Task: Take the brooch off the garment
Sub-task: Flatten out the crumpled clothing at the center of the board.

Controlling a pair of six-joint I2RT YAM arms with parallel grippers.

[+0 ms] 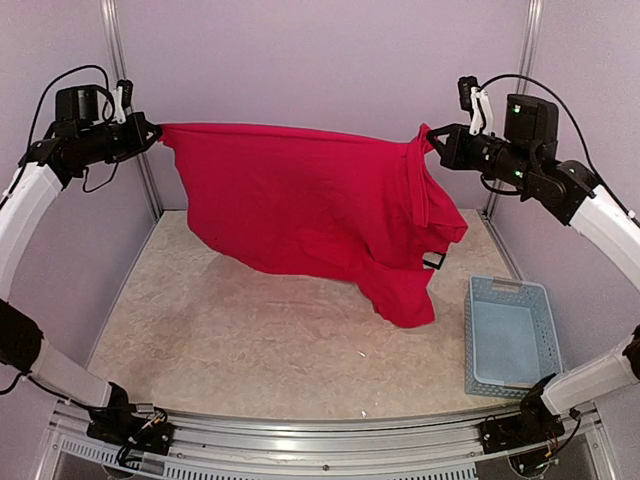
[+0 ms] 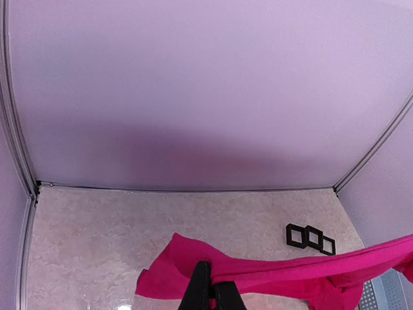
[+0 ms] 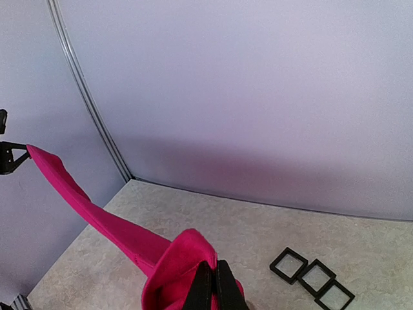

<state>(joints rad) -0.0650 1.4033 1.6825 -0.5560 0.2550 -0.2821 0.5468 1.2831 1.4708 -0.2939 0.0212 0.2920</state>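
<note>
The bright red garment [image 1: 300,200] hangs stretched in the air between my two grippers, its lower edge drooping toward the table. At the upper left, my left gripper [image 1: 155,130] is shut on one corner of it. In the left wrist view the black fingers [image 2: 200,287] pinch the red garment [image 2: 271,271]. My right gripper [image 1: 430,138] is shut on the bunched opposite end at the upper right. The right wrist view shows its fingertips [image 3: 206,287] closed on a fold of the garment [image 3: 174,258]. The brooch is hidden from every view.
A pale blue plastic basket [image 1: 507,287] stands on the table at the right. Three joined black square frames [image 2: 310,238] [image 3: 312,278] lie on the table behind the cloth, one corner peeking out [image 1: 437,262]. Purple walls close in the back and both sides.
</note>
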